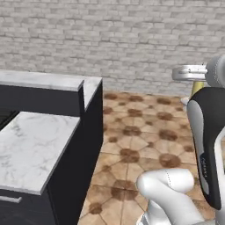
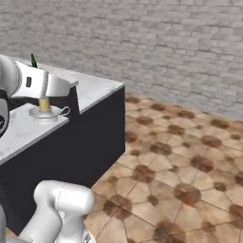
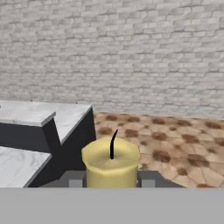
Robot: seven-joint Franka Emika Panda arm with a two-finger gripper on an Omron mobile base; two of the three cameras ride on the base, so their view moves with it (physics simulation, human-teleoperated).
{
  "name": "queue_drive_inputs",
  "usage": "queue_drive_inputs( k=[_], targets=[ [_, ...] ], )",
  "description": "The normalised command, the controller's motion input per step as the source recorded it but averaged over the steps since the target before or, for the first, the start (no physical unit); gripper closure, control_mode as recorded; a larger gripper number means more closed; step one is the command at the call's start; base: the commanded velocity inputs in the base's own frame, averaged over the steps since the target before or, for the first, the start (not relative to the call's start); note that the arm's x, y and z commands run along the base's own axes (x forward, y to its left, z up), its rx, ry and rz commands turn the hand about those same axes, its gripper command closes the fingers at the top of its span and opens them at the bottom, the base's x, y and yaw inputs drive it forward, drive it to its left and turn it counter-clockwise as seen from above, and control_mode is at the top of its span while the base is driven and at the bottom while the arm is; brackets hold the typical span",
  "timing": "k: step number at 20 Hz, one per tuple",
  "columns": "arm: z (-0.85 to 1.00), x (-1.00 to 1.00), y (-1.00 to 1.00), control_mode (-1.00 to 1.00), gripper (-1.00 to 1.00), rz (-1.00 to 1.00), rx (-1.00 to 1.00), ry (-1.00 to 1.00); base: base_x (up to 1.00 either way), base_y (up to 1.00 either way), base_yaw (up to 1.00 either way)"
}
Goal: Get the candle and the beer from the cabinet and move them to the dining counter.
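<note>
Pale-yellow candle (image 3: pixel 111 164): we saw it sitting between the two dark fingertips in the hand view, at 6 o'clock of that picture, black wick upright and curved a little.
Candle holder (image 2: pixel 46 113): round and silvery with a small loop handle; in the right base view we saw it at 9 o'clock, in the air over the floor.
Gripper (image 3: pixel 111 181): we found its jaws closed on the candle, one fingertip on each side of the wax.
Counter (image 1: pixel 30 145): white marble with grey veins on a black body and a raised back ledge; we saw it at 8 o'clock in the left base view.
Contact: the holder hung clear of the counter.
Bottle (image 2: pixel 33 60): we saw only a dark-green tip behind the arm at 10 o'clock.
Floor (image 2: pixel 180 161): brown patterned tiles.
Wall (image 1: pixel 110 39): grey brick.
</note>
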Motion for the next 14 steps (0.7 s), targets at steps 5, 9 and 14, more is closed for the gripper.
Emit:
queue_drive_inputs(
  k=[5,9,14],
  targets=[
    [0.0,0.0,0.0,1.0,1.0,0.0,0.0,0.0,1.0,-0.56,0.13],
    [0.0,0.0,0.0,1.0,1.0,0.0,0.0,0.0,1.0,-0.54,0.0],
    [0.0,0.0,0.0,1.0,1.0,0.0,0.0,0.0,1.0,-0.66,0.0]
  ],
)
